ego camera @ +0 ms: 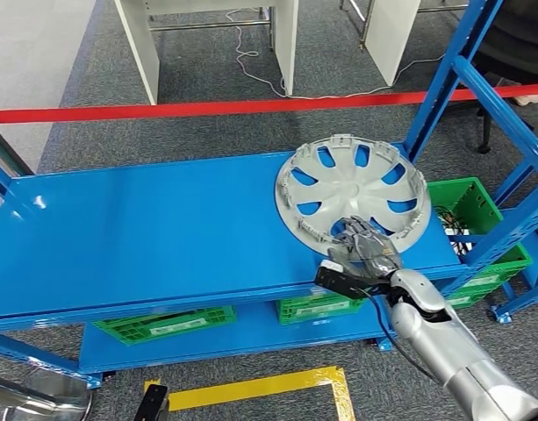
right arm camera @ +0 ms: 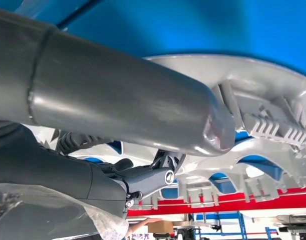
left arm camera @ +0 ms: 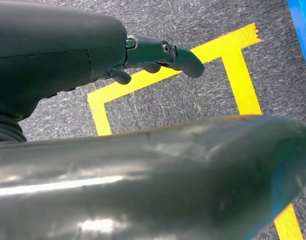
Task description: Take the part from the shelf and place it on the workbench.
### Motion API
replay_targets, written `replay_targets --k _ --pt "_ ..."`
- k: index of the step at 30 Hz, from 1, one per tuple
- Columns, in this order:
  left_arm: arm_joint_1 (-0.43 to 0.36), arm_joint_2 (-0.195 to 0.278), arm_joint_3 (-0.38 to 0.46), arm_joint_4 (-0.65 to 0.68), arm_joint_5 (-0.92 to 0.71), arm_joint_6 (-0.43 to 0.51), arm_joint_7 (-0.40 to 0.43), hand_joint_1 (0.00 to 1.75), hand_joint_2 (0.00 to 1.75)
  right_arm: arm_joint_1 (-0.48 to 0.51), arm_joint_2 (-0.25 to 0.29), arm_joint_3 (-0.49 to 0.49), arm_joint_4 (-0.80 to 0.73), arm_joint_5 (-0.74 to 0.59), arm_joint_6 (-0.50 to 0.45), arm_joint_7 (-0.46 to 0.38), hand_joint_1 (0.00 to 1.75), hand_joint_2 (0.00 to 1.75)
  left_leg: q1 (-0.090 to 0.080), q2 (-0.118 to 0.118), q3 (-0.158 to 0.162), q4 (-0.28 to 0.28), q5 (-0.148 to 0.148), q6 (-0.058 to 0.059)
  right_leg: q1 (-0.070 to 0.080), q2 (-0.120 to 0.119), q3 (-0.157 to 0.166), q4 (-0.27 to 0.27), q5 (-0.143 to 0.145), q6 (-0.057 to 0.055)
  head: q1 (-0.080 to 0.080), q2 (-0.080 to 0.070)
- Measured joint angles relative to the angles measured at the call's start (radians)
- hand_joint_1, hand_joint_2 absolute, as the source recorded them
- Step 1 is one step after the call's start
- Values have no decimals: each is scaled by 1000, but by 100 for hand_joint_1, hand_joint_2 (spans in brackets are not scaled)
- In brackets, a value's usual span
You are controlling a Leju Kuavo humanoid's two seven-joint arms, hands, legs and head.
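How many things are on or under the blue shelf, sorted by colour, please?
Silver: 1, the hubcap on the top shelf
Green: 3, crates, left, middle, right
Total: 4

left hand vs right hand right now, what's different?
The right hand is up at the blue shelf, resting on the near rim of the silver wheel cover; the left hand hangs low over grey carpet and yellow floor tape. The right hand's fingers lie over the cover's near side; the left hand holds nothing, fingers loosely extended. Both share dark fingers.
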Motion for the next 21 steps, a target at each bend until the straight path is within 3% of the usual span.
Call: replay_targets --k 21 --pt "5 17 0 0 -24 -18 -3 0 0 -9 21 11 85 97 4 23 0 0 0 0 10 0 1 -1 1 1 10 0 1 -1 0 0"
